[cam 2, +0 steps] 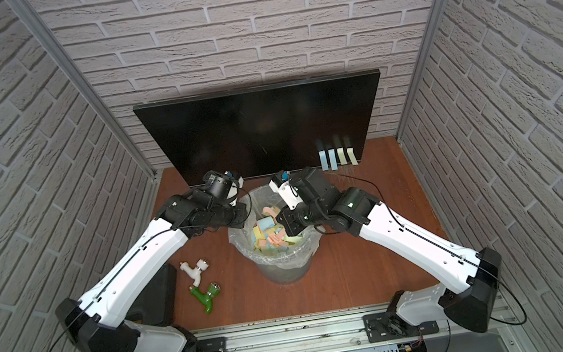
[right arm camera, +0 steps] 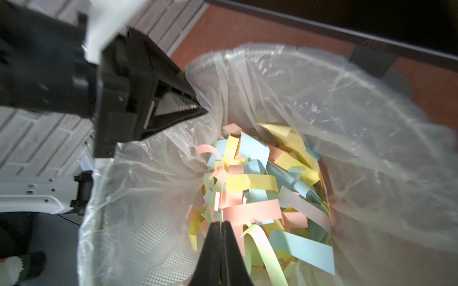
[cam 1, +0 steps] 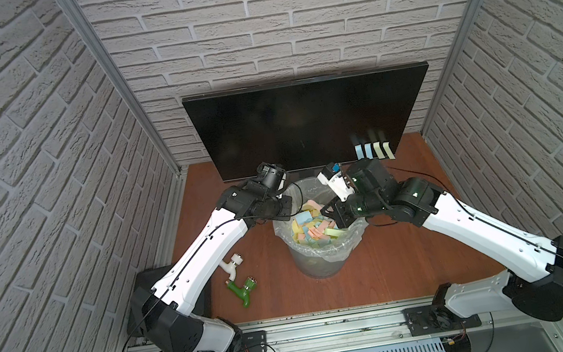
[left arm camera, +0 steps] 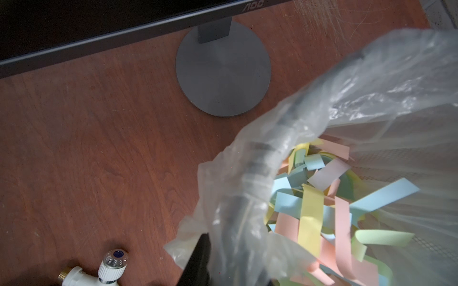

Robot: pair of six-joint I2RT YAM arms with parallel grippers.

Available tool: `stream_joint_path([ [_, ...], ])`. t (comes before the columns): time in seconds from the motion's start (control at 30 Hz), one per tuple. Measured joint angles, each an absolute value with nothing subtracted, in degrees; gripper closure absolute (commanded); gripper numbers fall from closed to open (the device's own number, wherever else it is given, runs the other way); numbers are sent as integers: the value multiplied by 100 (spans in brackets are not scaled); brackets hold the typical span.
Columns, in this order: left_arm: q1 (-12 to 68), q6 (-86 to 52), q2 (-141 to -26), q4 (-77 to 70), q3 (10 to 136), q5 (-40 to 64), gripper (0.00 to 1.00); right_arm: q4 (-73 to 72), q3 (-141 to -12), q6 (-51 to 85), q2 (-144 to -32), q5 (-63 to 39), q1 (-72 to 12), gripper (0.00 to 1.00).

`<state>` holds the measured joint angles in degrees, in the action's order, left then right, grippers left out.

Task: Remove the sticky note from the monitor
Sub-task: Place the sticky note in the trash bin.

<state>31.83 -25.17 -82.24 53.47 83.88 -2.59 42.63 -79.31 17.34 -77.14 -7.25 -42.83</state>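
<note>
Both arms are wearing white shells on their long links, the left arm (cam 1: 203, 250) at lower left of the top views and the right arm (cam 1: 479, 226) at lower right. Black housings (cam 1: 174, 328) are capping the joints. A thin black cable (cam 1: 193, 254) is running along each white link, and small screws (right arm camera: 46, 199) are dotting the shells. Green lights (cam 1: 415, 194) are glowing on the right arm's black joints. Black wedge-shaped fingers (right arm camera: 210, 247) are tapering to a point at the bottom of the right wrist view.
</note>
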Motion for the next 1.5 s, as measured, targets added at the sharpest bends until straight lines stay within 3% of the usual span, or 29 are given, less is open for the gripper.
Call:
stream_joint_path([
  [0.13, 3183, -2517, -8224, 5347, 8388, -259, 75, 4359, -7935, 1557, -7968, -447, -4488, 95],
  [0.37, 3183, -2517, -8224, 5347, 8388, -259, 75, 4353, -7935, 1457, -8082, -259, -4609, 58],
  [0.67, 3183, -2517, -8224, 5347, 8388, -259, 75, 4257, -7935, 1479, -8082, -283, -4624, 41],
  [0.97, 3183, -2517, -8224, 5347, 8388, -259, 75, 4143, -7935, 1594, -8058, -388, -4626, 10],
  [1.5, 3183, -2519, -8221, 5347, 8388, -261, 72, 3889, -7872, 1608, -7946, -982, -4578, 8],
])
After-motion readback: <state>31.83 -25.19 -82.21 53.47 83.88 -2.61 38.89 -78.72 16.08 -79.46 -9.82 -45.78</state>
